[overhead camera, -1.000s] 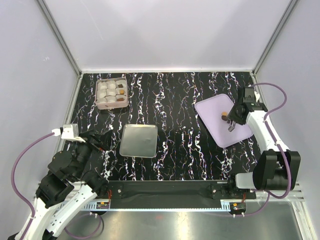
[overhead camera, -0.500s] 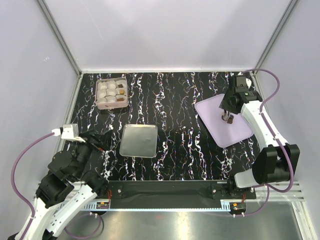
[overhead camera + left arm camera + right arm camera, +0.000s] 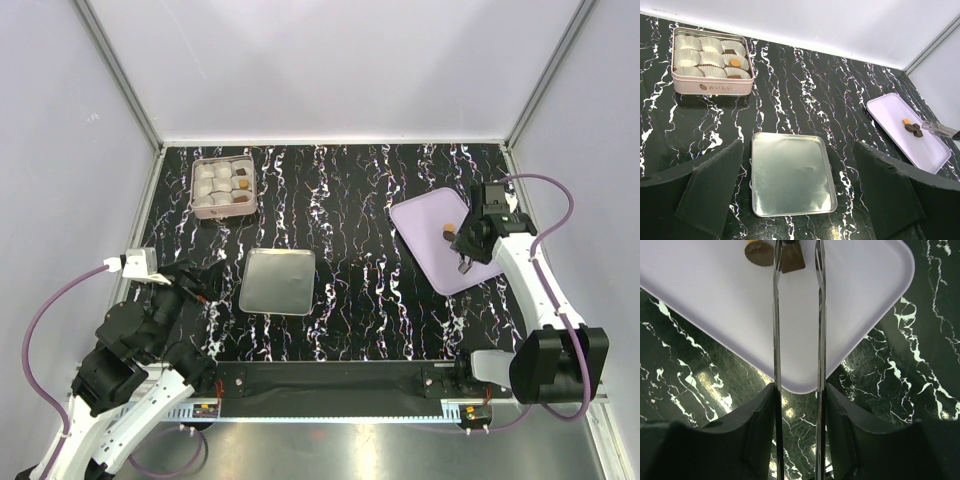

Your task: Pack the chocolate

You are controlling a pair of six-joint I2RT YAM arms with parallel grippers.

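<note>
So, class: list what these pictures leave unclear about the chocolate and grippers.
Right wrist view: the prong tips of the right gripper run off the top edge, as does part of the chocolate.
Top view: chocolate on the lavender tray is too small to count.
Top view: the dark fingers of the left gripper blend into the table.

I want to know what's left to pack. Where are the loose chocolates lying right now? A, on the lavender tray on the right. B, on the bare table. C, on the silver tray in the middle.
A: the loose chocolates lie together on the lavender tray, as the left wrist view shows.
</note>
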